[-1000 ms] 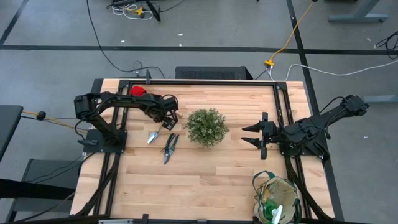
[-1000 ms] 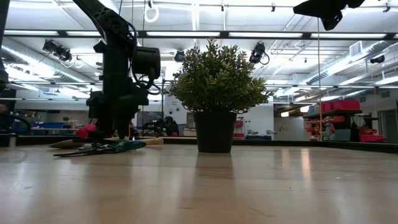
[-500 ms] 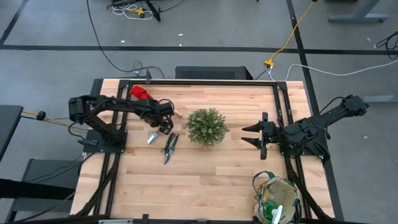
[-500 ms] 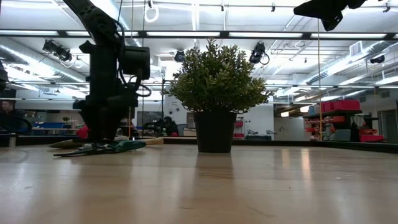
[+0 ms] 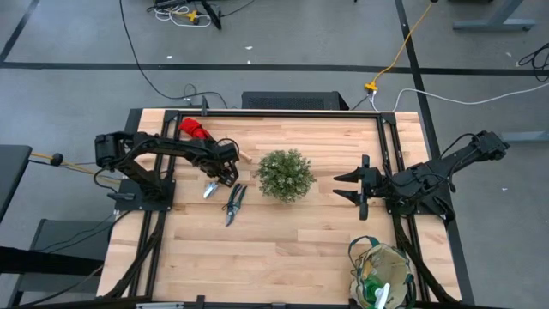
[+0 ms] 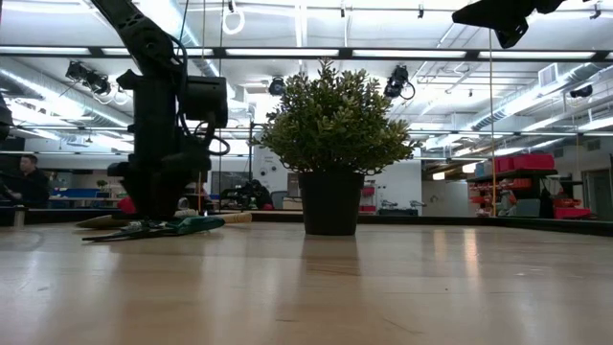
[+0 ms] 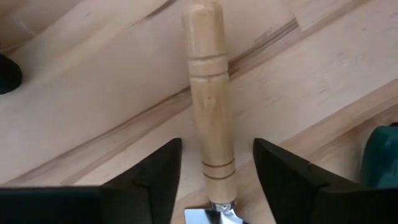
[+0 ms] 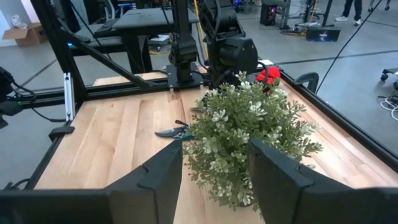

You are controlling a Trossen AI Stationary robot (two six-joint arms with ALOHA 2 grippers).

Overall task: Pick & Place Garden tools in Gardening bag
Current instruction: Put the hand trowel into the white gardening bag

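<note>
A: Start at the left. What is the left gripper (image 5: pixel 226 174) doing?

B: It is low over the wooden surface (image 5: pixel 283 240), just left of the plant (image 5: pixel 286 175). Its jaws stand apart on either side of the wooden handle of a trowel (image 7: pixel 210 118), with a gap showing on both sides, so nothing is gripped. The trowel lies flat on the surface.

A: What else lies near it?

B: The pruning shears (image 5: pixel 234 202) lie on the surface just beside the trowel, on the side toward the near edge. The red gloves (image 5: pixel 192 128) sit toward the far left corner, behind the arm.

A: And to the right?

B: The plant stands about mid-surface. The right gripper (image 5: pixel 348 186) hangs above the surface on the plant's right, pointing at it, jaws partly open and holding nothing.

A: Where is the bag?

B: The gardening bag (image 5: pixel 382 273) stands at the near right corner, well apart from the tools on the left. A green item and a white part show inside it.
</note>
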